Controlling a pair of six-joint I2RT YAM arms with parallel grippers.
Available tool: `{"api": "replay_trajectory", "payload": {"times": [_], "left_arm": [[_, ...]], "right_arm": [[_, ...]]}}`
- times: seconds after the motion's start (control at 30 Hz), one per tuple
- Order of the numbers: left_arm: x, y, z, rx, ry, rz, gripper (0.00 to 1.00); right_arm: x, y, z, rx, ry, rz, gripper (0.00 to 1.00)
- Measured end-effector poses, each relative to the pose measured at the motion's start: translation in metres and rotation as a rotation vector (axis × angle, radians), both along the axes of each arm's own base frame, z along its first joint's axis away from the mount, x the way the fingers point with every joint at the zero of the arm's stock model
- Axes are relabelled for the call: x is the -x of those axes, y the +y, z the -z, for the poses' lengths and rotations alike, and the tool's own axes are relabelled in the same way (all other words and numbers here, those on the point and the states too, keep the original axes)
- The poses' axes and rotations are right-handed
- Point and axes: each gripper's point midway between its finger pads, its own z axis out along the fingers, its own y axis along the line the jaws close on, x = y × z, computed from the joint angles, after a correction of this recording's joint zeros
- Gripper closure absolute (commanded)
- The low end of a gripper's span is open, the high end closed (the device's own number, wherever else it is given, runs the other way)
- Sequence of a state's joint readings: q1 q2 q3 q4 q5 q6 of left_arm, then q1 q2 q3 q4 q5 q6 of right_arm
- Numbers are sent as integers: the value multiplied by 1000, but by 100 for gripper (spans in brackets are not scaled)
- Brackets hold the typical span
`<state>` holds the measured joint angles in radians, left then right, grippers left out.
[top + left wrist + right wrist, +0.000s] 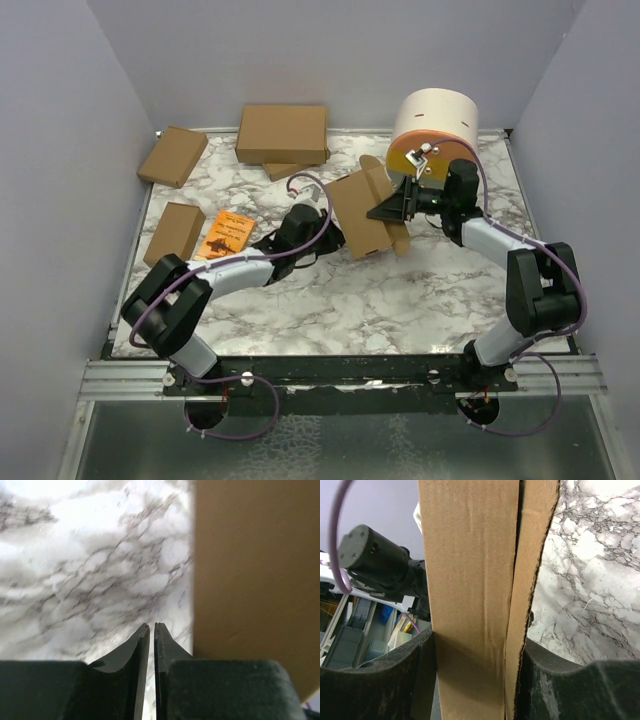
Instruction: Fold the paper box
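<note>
now the right gripper (394,210) pinches the paper box (360,213) at the middle of the surface (400,300). the left gripper (151,626), pressed together and holding nothing, sits just left of the box's long, slanting edge.

Plain brown paper box (356,208) at frame centre. White marble table (330,300), grey veining. Orange booklet (226,233) with dark print, centre left; white cylinder (435,115), orange base, upper right.
</note>
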<state>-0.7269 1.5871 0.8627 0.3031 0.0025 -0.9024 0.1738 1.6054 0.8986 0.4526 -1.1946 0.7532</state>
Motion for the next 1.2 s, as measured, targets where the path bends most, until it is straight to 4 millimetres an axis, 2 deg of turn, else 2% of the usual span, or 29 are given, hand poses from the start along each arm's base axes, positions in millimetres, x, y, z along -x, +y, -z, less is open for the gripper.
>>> {"api": "replay_trajectory", "payload": {"times": [0.13,0.2,0.3,0.4,0.43,0.47,0.6,0.7,1.1,1.2], "left_arm": [[20,30,25,-1,27,-4,75],[26,52,39,9,42,-18,64],[36,79,54,29,52,-32,39],[45,82,45,70,7,9,17],[46,79,35,92,-23,29,8],[45,75,20,120,-69,51,5],[44,60,-31,239,-223,131,1],[43,48,-51,317,-272,181,1],[35,7,-83,520,-312,289,1],[33,1,-83,544,-306,295,5]], "right_arm": [[-1,-2,0,-1,2,9,56],[-2,-5,1,-3,5,20,56],[-1,-9,4,-4,16,31,56],[-1,-11,6,-5,25,37,56],[-2,-11,5,-5,24,37,56],[-2,-10,5,-6,21,37,56],[-2,-10,4,-7,16,36,56],[-2,-10,4,-8,18,37,56],[0,-9,-1,-36,52,40,56],[0,-12,-2,-50,66,52,56]]}}
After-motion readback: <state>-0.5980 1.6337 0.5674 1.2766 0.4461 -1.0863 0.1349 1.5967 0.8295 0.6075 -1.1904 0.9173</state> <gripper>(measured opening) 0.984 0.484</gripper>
